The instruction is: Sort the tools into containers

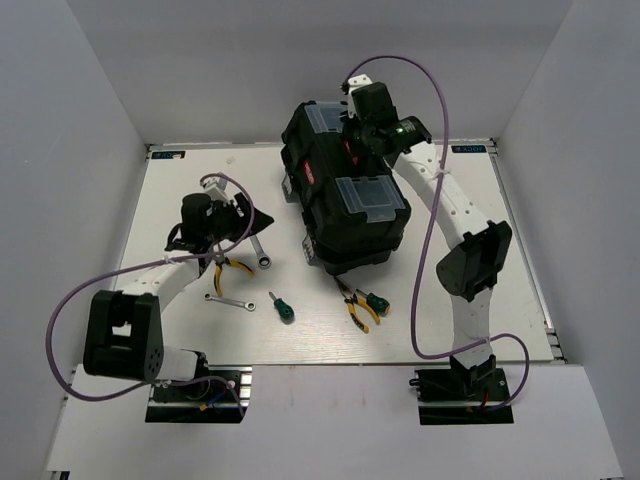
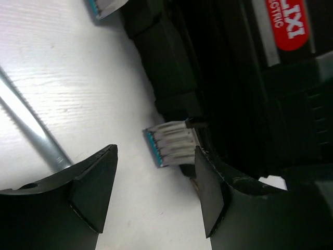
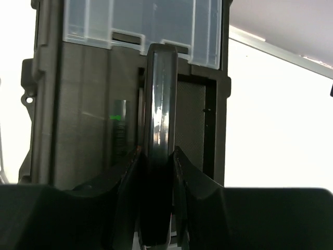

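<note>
The black toolbox [image 1: 345, 200] stands mid-table with clear-lidded organizers [image 1: 366, 196] and a red label [image 1: 305, 172]. My right gripper [image 1: 360, 132] is over its far end, shut on the toolbox handle [image 3: 156, 104]; the jaws [image 3: 157, 152] clamp both sides of it. My left gripper [image 1: 222, 245] is open and empty, low over the table left of the toolbox. In the left wrist view its fingers [image 2: 155, 152] frame bare table and a metal latch [image 2: 174, 146]. A longer wrench [image 1: 262, 253], yellow pliers [image 1: 236, 268], a short wrench [image 1: 228, 299] and a green screwdriver [image 1: 283, 308] lie near it.
Second yellow pliers [image 1: 356, 306] and a second green screwdriver [image 1: 376, 301] lie in front of the toolbox. The toolbox's red label [image 2: 289, 26] fills the upper right of the left wrist view. Purple cables loop over both arms. White walls enclose the table.
</note>
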Robot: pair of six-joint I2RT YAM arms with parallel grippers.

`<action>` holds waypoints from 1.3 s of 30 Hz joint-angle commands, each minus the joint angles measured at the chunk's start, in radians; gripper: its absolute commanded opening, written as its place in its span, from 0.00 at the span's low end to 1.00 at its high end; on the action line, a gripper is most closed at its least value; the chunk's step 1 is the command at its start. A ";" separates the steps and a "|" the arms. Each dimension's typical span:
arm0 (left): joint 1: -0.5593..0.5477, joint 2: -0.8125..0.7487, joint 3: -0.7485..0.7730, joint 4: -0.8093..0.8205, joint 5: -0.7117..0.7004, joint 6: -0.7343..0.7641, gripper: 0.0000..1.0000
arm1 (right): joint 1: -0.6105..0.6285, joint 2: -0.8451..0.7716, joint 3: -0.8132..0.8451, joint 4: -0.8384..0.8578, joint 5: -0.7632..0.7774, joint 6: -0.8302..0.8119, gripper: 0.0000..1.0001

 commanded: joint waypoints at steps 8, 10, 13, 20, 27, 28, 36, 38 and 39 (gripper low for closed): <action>-0.071 0.238 0.210 0.130 0.163 -0.093 0.71 | -0.078 -0.179 0.134 0.100 -0.081 0.059 0.00; -0.097 0.300 0.264 0.117 0.163 -0.083 0.71 | -0.100 -0.177 0.131 0.098 -0.101 0.072 0.00; -0.135 0.366 0.327 0.090 0.163 -0.060 0.72 | -0.120 -0.171 0.123 0.091 -0.127 0.091 0.00; -0.211 0.476 0.471 -0.076 0.050 0.023 0.72 | -0.151 -0.165 0.115 0.081 -0.161 0.113 0.00; -0.255 0.553 0.564 -0.276 -0.108 0.080 0.37 | -0.209 -0.190 0.077 0.103 -0.149 0.105 0.00; -0.255 0.553 0.587 -0.314 -0.122 0.095 0.31 | -0.216 -0.211 0.034 0.109 -0.140 0.090 0.00; -0.235 0.614 0.739 -0.452 -0.218 0.150 0.25 | -0.348 -0.329 -0.257 0.267 0.020 -0.094 0.00; -0.235 0.624 0.776 -0.503 -0.250 0.166 0.25 | -0.381 -0.358 -0.347 0.290 0.029 -0.111 0.00; -0.235 0.640 0.813 -0.517 -0.250 0.181 0.25 | -0.390 -0.364 -0.372 0.293 0.040 -0.128 0.00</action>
